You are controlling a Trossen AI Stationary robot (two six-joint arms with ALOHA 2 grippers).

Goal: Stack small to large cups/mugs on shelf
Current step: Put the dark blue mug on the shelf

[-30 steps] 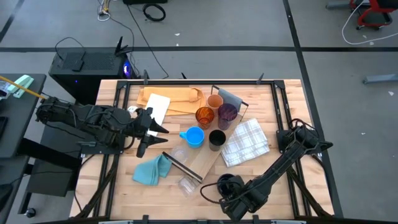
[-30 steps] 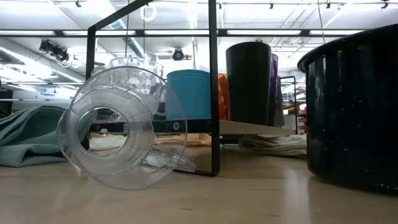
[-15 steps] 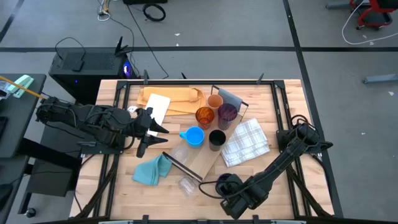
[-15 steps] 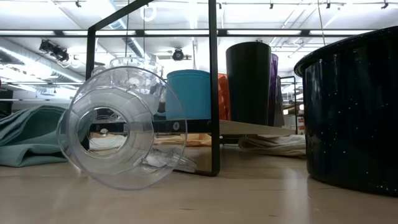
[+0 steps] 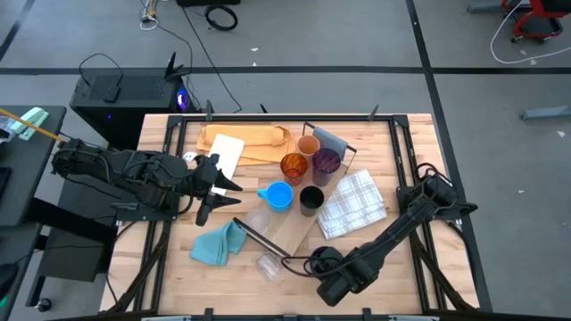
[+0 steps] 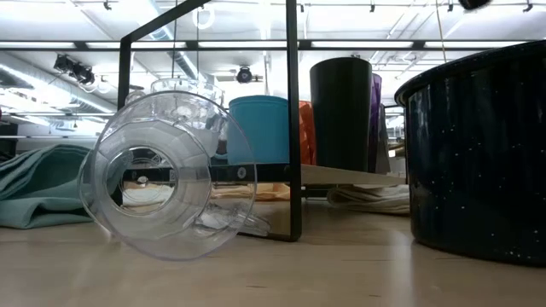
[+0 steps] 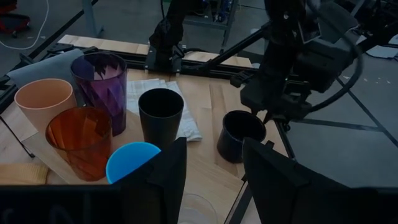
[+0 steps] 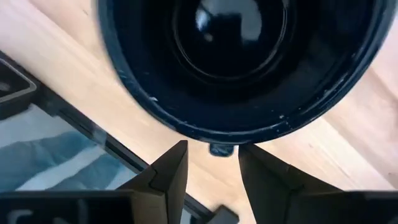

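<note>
Left gripper [image 5: 219, 201] hangs over the table's left side, fingers spread with nothing between them. Just toward the front sits the teal cloth [image 5: 217, 245], and a clear cup [image 6: 162, 188] lies on its side by the shelf's [image 5: 294, 234] near end. Up on the board: light blue mug [image 5: 280, 196], black cup [image 5: 311, 200], amber cup [image 5: 294, 167], purple tumbler [image 5: 326, 163], tan cup [image 5: 309, 145]. Right gripper [image 8: 213, 148] is down at the front edge, part open at the rim side of the dark mug [image 7: 239, 134], which stands upright on the table
</note>
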